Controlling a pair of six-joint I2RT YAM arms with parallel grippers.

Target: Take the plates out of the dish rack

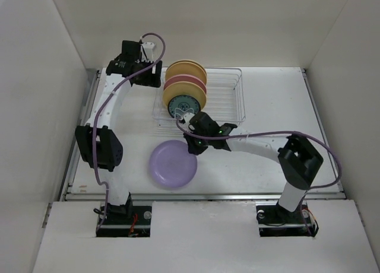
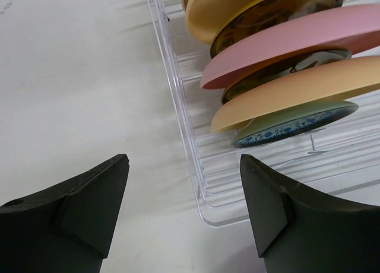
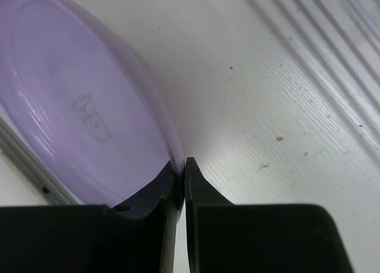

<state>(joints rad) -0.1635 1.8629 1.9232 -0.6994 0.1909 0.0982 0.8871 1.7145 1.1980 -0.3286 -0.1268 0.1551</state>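
Now the right hand point(image 3: 181, 165) clamps the lavender plate point(image 3: 77, 107) by its far-right rim.

unreadable mark point(image 3: 91, 118) on lavender plate point(image 3: 47, 59)

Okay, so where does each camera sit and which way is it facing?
Top external: overhead behind the bases, looking down on table, dish rack and lavender plate; both arms show.
Left wrist: faces rack corner and racked plates; open left gripper below.
Right wrist: faces the table; right gripper shut on that plate's rim.
Shared: top and right wrist both show that plate.
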